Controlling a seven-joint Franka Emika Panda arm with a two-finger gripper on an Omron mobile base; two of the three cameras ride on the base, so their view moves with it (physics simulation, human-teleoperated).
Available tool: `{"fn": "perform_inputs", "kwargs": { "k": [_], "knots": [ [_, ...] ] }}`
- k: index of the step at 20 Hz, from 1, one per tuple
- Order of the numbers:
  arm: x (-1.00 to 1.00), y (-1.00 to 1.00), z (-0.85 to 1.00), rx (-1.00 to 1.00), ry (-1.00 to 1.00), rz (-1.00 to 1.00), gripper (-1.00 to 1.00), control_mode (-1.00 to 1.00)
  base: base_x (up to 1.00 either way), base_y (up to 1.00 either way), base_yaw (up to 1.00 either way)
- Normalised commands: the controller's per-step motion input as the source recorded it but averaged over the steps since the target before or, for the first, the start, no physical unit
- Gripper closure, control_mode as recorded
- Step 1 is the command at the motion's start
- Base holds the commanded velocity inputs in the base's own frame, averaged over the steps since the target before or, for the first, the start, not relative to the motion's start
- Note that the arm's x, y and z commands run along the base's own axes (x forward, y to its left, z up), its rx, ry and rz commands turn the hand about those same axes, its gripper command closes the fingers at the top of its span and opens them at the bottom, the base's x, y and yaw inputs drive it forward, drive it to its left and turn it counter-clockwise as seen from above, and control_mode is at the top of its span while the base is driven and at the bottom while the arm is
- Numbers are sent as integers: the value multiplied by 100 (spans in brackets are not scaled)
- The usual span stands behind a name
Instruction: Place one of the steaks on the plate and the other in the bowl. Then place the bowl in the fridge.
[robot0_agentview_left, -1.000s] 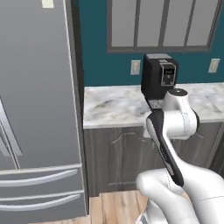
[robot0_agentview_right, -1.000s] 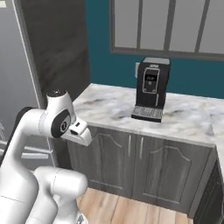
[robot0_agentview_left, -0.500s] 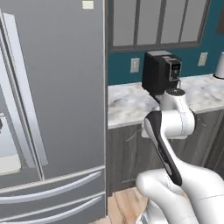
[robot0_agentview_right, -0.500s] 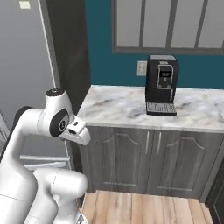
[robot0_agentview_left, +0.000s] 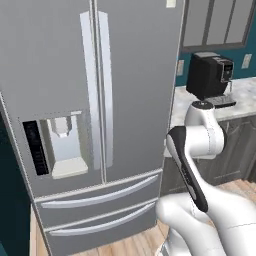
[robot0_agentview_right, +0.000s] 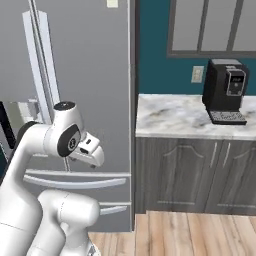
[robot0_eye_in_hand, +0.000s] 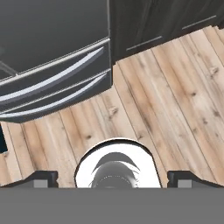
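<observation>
Evidently empty, the gripper (robot0_eye_in_hand: 112, 178) stands wide over bare floor. Ahead, the fridge (robot0_agentview_left: 95, 115) has both doors shut; steaks, plate and bowl aren't visible. Judged step: repositioning; next, find the steaks.

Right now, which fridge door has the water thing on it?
The left door of the fridge has the water dispenser, a recessed nook beside its handle. The right door beside it is plain grey, with only its long handle and a small pale label.
</observation>
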Motion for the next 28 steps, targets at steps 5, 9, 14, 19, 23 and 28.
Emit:
{"fn": "perform_inputs", "kwargs": {
  "k": [5,9,14,19,23,28],
  "knots": [
    [0,0,0,0,0,0,-100,100,-30,100,1],
    [0,0,0,0,0,0,-100,100,-14,45,12],
    [0,0,0,0,0,0,-100,100,-2,-11,18],
    [0,0,0,0,0,0,-100,100,-4,-62,4],
    [0,0,0,0,0,0,-100,100,-12,-31,0],
    [0,0,0,0,0,0,-100,100,-9,10,0]
  ]
}}
